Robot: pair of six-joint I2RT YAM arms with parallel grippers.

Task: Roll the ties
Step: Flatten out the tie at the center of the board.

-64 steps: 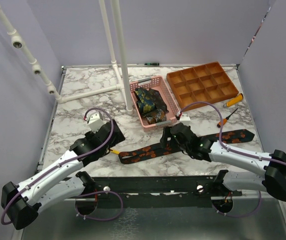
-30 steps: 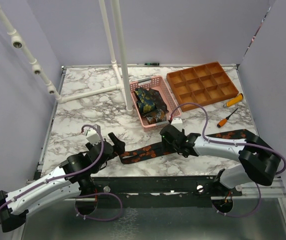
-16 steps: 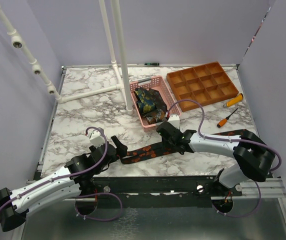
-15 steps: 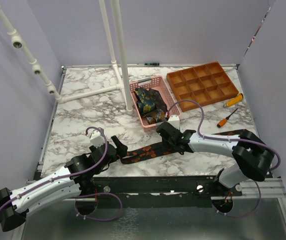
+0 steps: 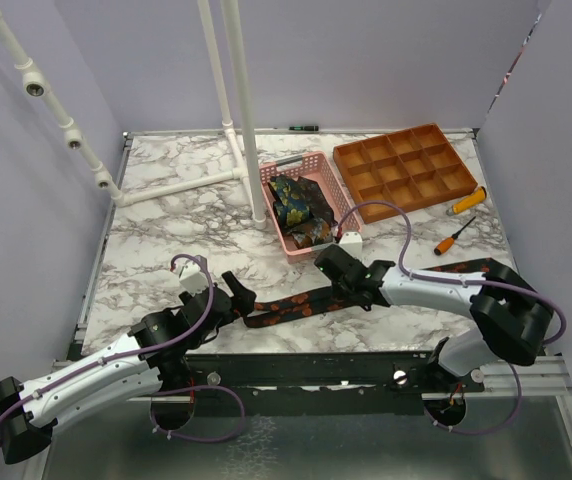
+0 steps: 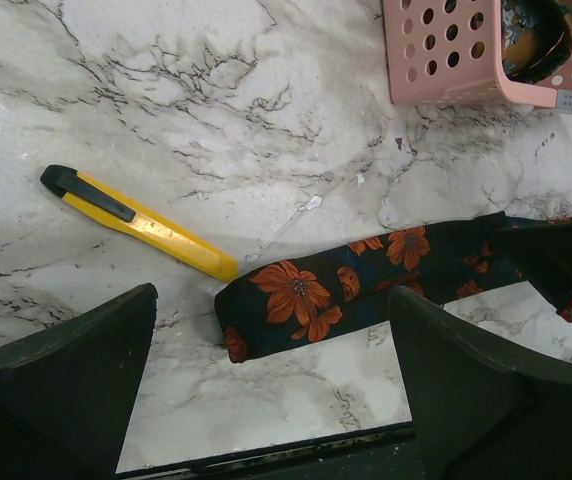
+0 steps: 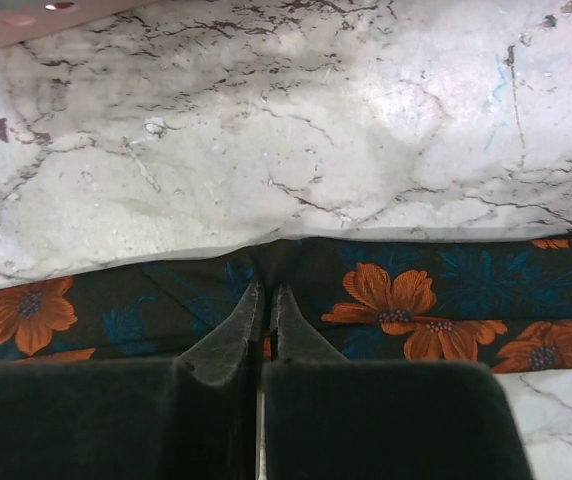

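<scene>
While 1 tie (image 5: 296, 307) lies flat along the counter's (image 5: 166, 230) near edge, the right gripper (image 7: 264, 300) pinches its middle shut, seemingly to straighten it; the left gripper (image 6: 274, 300) hangs wide open over its end, likely to start rolling.

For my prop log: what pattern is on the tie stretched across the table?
The tie: orange flowers on dark navy; left wrist view.
</scene>
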